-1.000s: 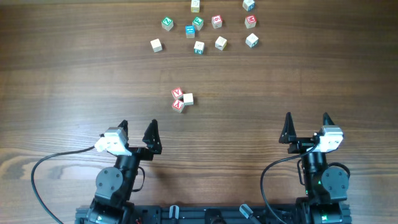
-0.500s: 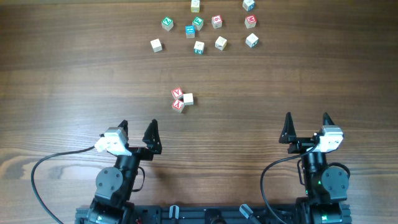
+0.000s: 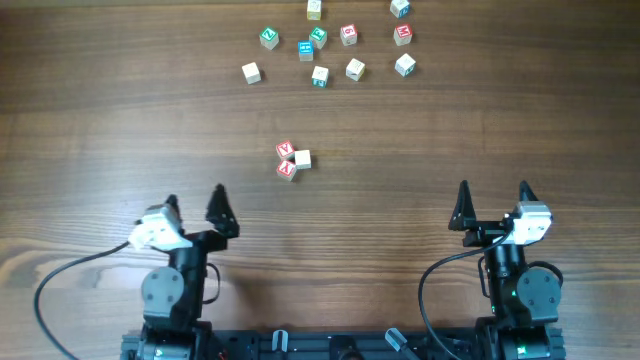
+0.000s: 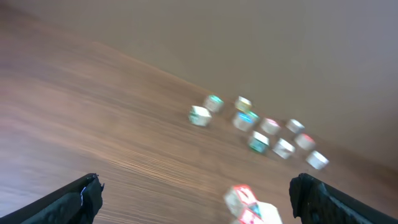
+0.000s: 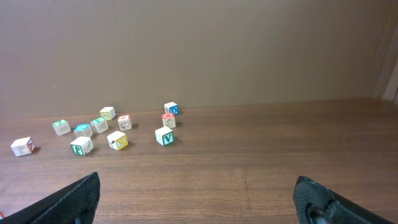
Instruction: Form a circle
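Lab: robot arms (image 3: 520, 285) at wooden table (image 3: 100, 120)

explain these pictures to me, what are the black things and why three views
Two robot arms sit at one edge of a wooden table. One picture looks straight down; the other two come from a camera on each wrist, so the dark shapes in their bottom corners are that arm's own fingers. The left gripper and the right gripper are open, holding nothing. On the table lie tiny letter cubes: a tight group of three near the middle and a looser spread farther away. The left wrist picture is blurred.
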Action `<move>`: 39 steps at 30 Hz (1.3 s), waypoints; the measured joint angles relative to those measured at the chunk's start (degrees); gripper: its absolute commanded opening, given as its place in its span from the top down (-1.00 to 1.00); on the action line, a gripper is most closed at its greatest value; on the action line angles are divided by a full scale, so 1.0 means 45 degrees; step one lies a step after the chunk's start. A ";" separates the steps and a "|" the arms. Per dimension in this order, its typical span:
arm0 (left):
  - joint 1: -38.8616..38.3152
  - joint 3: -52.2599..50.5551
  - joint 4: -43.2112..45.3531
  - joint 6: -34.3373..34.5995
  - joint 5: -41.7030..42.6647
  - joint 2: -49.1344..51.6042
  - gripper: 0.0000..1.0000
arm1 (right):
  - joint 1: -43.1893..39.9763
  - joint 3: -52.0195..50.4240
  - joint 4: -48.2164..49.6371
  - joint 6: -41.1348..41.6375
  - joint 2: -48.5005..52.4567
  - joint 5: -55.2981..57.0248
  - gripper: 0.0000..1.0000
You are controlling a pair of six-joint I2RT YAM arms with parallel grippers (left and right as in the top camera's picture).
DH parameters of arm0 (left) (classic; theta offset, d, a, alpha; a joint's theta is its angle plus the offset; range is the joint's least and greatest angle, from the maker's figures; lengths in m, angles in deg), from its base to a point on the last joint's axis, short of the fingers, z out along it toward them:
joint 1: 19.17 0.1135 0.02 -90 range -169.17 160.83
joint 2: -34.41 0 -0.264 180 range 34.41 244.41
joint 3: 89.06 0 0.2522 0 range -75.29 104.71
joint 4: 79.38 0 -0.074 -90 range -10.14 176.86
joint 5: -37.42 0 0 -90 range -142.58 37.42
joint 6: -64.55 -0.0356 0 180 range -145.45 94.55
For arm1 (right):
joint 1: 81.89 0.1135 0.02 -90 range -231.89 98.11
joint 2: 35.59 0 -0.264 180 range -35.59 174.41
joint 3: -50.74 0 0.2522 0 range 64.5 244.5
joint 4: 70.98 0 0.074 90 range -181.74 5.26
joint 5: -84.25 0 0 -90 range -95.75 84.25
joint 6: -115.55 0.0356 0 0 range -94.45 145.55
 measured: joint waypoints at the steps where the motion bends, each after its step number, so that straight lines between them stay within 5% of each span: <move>1: 0.0306 0.0000 -0.0005 0.0000 0.0005 -0.0073 -1.00 | 0.0000 0.0000 0.0000 0.0000 0.0000 0.0000 -0.99; 39: 0.1141 0.0000 -0.0005 0.0000 0.0000 -0.0408 -1.00 | 0.0000 0.0000 0.0000 0.0000 0.0000 0.0000 -0.99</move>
